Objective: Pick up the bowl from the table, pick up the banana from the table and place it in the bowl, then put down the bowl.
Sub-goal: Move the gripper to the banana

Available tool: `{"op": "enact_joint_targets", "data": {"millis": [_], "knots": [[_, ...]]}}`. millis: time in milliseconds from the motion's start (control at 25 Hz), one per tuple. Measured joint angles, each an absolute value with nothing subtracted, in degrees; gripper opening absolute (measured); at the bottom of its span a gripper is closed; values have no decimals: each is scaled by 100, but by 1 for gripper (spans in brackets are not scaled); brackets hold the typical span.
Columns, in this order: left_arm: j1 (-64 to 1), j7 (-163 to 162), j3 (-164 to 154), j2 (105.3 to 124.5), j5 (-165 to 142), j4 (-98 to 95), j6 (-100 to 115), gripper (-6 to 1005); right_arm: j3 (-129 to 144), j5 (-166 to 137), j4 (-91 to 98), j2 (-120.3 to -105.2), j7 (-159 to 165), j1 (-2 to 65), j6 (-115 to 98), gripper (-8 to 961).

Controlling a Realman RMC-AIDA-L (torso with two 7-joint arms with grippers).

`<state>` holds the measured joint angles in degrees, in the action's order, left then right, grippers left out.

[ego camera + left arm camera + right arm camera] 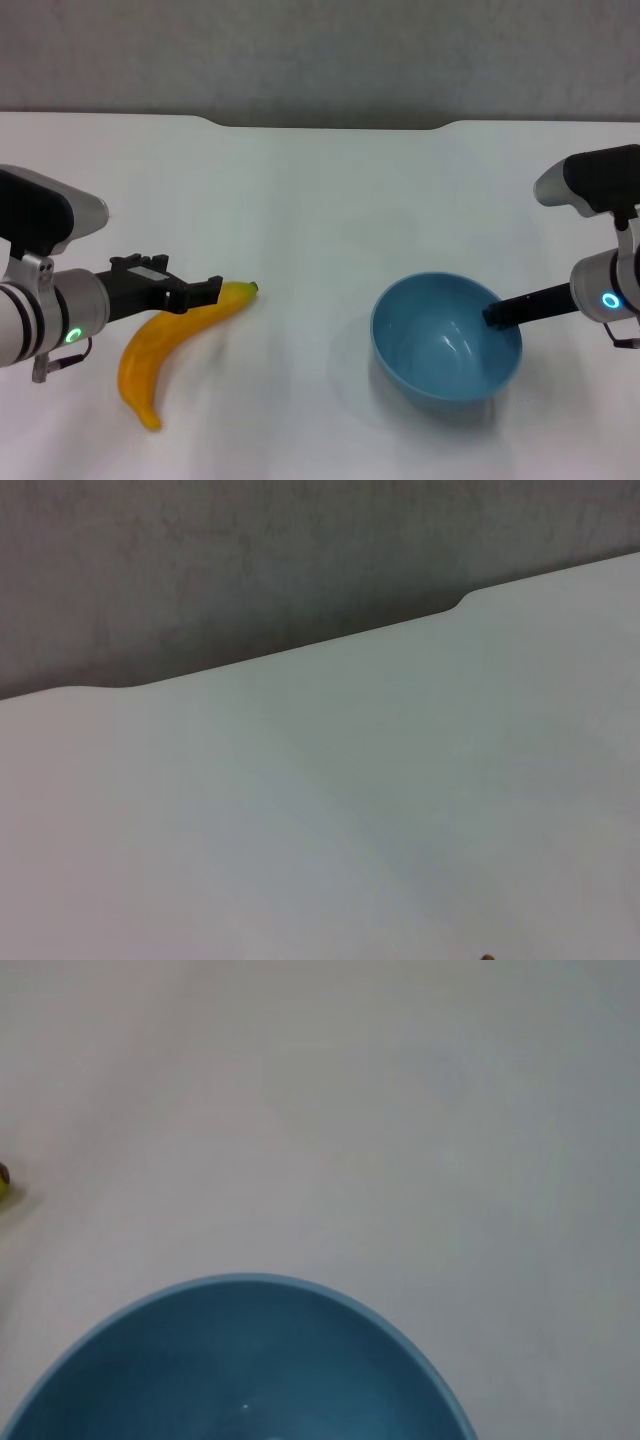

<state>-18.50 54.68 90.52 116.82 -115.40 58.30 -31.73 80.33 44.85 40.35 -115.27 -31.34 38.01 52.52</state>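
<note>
At the lower right of the head view the right gripper [495, 316] is clamped on the right rim of the bowl [440, 340], which seems slightly tilted above the table [320, 190]. At lower left the left gripper [200, 292] straddles the banana [170, 340]; its fingers have not closed. Squeeze at mid-body before lifting, keeping the bowl level.

The banana [175, 340] lies on the table [320, 200], well left of the bowl [445, 340]
</note>
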Motion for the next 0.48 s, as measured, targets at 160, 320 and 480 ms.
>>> {"op": "enact_joint_targets", "data": {"millis": [160, 320, 480], "knots": [[-1853, 5454, 9053, 11681, -11540, 5826, -3174, 893, 8033, 4503, 4049, -11530, -3133, 3778, 5222, 32], [-1859, 5287, 9050, 11673, -11540, 5925, -3319, 892, 8033, 4485, 4203, -11531, -3135, 3721, 5163, 32], [-1862, 5231, 9046, 11658, -11547, 6171, -3542, 890, 8032, 4467, 4307, -11529, -3136, 3708, 5128, 33]]}}
